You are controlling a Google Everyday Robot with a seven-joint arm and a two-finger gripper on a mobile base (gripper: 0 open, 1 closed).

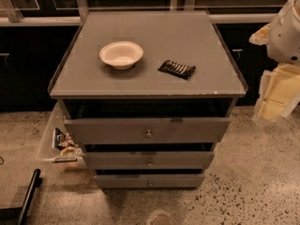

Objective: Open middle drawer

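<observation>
A grey cabinet (pixel 147 55) with three drawers stands in the centre of the camera view. The middle drawer (pixel 117 160) has a low wide front with a small round knob (pixel 149 162); it stands a little out from the cabinet, with a dark gap above it. The taller top drawer (pixel 108 130) juts further out. The narrow bottom drawer (pixel 122 181) sits lowest. My gripper (pixel 275 95), pale yellow under the white arm (pixel 286 27), hangs at the right edge, apart from the cabinet and well right of the knob.
A white bowl (pixel 121 54) and a black snack packet (pixel 176 69) lie on the cabinet top. A clear bin (pixel 49 139) with snack packets (pixel 63 142) hangs at the cabinet's left side. A black bar (pixel 28 196) lies on the speckled floor at lower left. Dark cabinets stand behind.
</observation>
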